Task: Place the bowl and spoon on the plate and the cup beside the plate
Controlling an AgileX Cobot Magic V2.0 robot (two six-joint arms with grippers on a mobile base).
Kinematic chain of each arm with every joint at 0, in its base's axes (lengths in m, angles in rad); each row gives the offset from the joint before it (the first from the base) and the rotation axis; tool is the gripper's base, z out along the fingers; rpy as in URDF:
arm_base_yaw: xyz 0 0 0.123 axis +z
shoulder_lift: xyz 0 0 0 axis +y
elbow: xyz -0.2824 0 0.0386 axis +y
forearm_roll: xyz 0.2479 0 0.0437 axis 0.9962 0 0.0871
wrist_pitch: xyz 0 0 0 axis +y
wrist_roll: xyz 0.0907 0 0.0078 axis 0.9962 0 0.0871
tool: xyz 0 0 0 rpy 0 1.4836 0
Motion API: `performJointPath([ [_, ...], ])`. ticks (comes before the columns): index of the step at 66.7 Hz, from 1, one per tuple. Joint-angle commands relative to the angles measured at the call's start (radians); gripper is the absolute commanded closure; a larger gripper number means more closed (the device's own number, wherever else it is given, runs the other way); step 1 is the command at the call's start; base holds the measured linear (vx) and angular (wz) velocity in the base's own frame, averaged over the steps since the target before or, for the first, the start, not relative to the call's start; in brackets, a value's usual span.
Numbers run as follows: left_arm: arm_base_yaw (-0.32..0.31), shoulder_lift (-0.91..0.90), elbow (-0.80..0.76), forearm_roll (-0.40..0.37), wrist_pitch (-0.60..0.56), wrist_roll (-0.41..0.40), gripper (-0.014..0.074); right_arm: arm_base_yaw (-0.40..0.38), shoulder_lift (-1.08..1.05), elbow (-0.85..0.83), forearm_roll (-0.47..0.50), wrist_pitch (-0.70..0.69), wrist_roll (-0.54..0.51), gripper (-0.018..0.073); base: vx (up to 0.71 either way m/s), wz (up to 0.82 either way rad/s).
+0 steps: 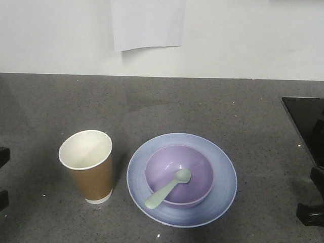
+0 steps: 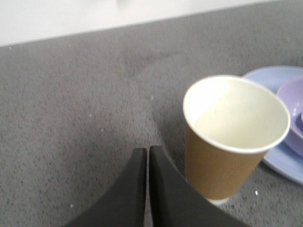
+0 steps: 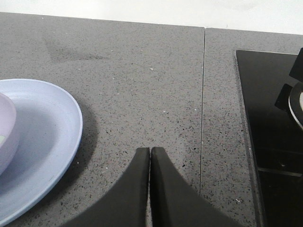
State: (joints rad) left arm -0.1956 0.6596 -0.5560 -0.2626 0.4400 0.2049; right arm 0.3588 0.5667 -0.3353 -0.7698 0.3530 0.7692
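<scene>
The lavender bowl (image 1: pixel 179 175) sits in the pale blue plate (image 1: pixel 224 174), and the mint-green spoon (image 1: pixel 168 189) lies in the bowl with its handle over the near rim. The brown paper cup (image 1: pixel 89 166) stands upright just left of the plate. In the left wrist view my left gripper (image 2: pixel 147 150) is shut and empty, well above the counter left of the cup (image 2: pixel 227 142); the plate (image 2: pixel 265 78) and bowl (image 2: pixel 291 109) show at the right edge. My right gripper (image 3: pixel 150 150) is shut on nothing, right of the plate (image 3: pixel 52 142) and bowl (image 3: pixel 5 132).
A black cooktop (image 1: pixel 306 121) lies at the right side of the grey speckled counter (image 1: pixel 162 106); it also fills the right of the right wrist view, cooktop (image 3: pixel 272 137). A white sheet (image 1: pixel 147 23) hangs on the white wall behind.
</scene>
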Motion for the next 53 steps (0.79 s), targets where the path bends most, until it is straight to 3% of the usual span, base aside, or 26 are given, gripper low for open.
performJointPath([
  [1,-0.005,-0.003,-0.025,-0.022,-0.092,-0.012,0.0603,-0.004,0.006,-0.030,-0.034,-0.054,0.004,0.0564,0.00,0.00],
  [27,-0.005,-0.003,-0.025,-0.021,-0.009,-0.012,0.0603,-0.004,0.006,-0.030,-0.034,-0.054,0.004,0.0564,0.00,0.00],
  [53,-0.005,-0.003,-0.025,-0.019,-0.009,-0.010,0.0603,-0.004,0.006,-0.030,-0.034,-0.054,0.004,0.0564,0.00,0.00],
])
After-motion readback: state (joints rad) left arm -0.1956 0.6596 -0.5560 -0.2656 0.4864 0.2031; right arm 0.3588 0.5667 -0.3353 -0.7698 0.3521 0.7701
